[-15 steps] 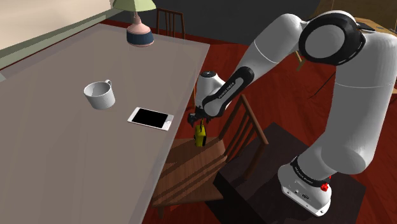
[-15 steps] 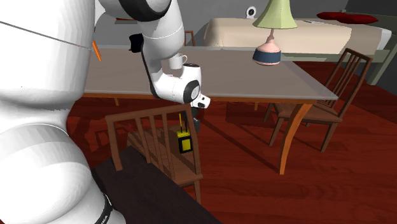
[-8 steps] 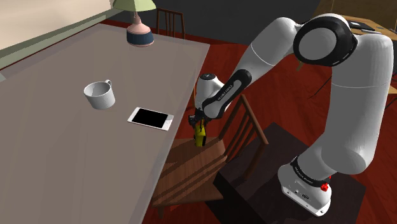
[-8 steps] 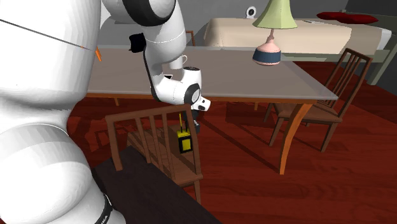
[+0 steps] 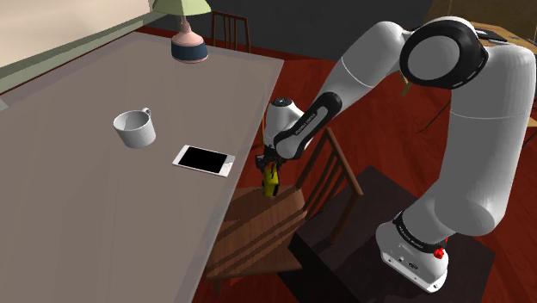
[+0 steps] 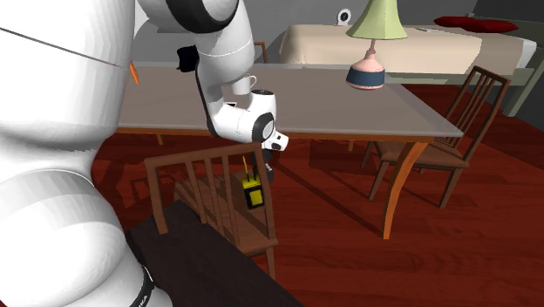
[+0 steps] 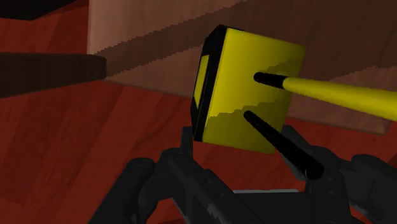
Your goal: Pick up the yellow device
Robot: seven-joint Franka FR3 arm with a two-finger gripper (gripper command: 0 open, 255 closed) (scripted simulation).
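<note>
The one container is a white mug [image 5: 135, 129]. It stands upright on the grey tabletop [image 5: 69, 198] with its mouth open upward and its pale inner wall showing. A smartphone [image 5: 204, 160] with a white frame and black screen lies flat near the mug, close to the tabletop's edge. At the far end stands a table lamp [image 5: 188, 47] with a pink and blue base and a green shade.

The yellow handheld radio [image 5: 271, 183] is not on the tabletop. It is over the rear of a wooden chair's seat [image 5: 258, 228], just beside the tabletop's edge and below its level. In the second exterior view the radio [image 6: 253, 194] shows behind the slats of the chair's back, roughly upright, with a thin antenna rising from its top. The wrist view shows the radio [image 7: 245, 95] close up: a yellow box with black edging, a long yellow antenna and a short black stub. Whether it rests on the seat cannot be told.

The black gripper [image 5: 268, 162] hangs directly above the radio, at its antenna. Whether it is clasping anything cannot be told. The white arm [image 5: 379, 60] reaches down to it from the dark stand [image 5: 336, 241].

Compared with half a second and a second ago, very little differs. The gripper and radio are in almost the same spot, the arm's upper links have shifted slightly, and the mug, smartphone and lamp have not moved.
</note>
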